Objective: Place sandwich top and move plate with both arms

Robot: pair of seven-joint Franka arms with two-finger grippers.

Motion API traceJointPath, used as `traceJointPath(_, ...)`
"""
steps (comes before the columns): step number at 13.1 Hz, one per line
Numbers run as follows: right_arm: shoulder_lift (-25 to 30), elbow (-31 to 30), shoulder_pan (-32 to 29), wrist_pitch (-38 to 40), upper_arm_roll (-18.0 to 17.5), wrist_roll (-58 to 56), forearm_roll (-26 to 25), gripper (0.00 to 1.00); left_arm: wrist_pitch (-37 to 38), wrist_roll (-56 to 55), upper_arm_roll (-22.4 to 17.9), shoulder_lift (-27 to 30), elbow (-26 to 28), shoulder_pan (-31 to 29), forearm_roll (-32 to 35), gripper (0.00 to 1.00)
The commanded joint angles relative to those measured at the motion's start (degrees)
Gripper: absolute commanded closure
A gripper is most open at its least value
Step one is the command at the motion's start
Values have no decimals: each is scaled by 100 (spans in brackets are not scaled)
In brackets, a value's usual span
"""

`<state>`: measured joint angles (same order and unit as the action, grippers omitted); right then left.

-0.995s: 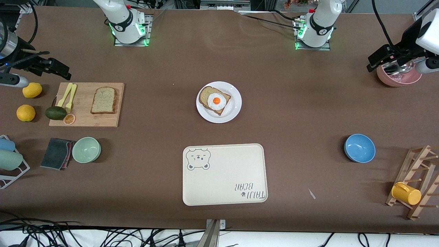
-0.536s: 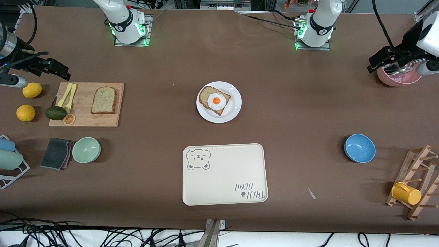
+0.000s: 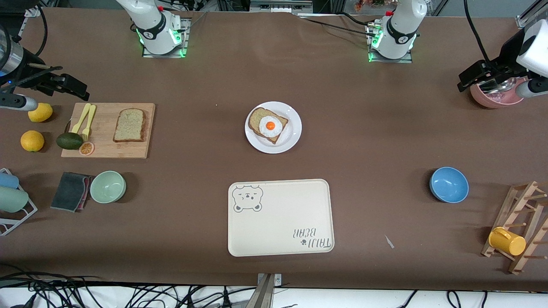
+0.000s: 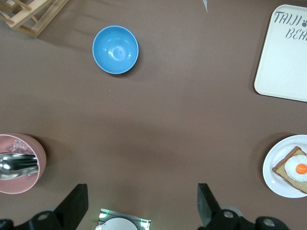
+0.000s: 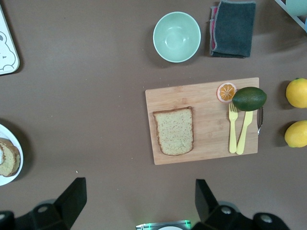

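Both grippers hover with fingers wide, the right gripper high over the sandwich top on its cutting board for a pickup, the left gripper waiting above bare counter, the plate well off to one side.

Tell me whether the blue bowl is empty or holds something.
Empty. The blue bowl sits upright with its mouth up, and the left wrist view shows only its bare blue inside; the front view agrees.
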<state>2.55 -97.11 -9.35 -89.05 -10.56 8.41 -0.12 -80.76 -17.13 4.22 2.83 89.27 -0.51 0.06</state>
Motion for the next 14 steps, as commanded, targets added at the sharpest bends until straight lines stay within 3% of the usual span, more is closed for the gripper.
traceJointPath(1,105,-185,-14,-69,-8,-15,91,0,139,69,-26,-10,-156,-46,152,0)
traceJointPath(3,114,-413,-14,-243,-8,-6,100,0,122,69,-36,-10,-156,-46,318,0)
traceJointPath(10,308,-2267,-14,-1773,-245,11,-14,4,-229,587,-149,7,55,-72,231,0)
traceJointPath(14,159,-3568,-14,-3336,-245,195,-23,3,-335,597,-132,-98,99,-46,249,0)
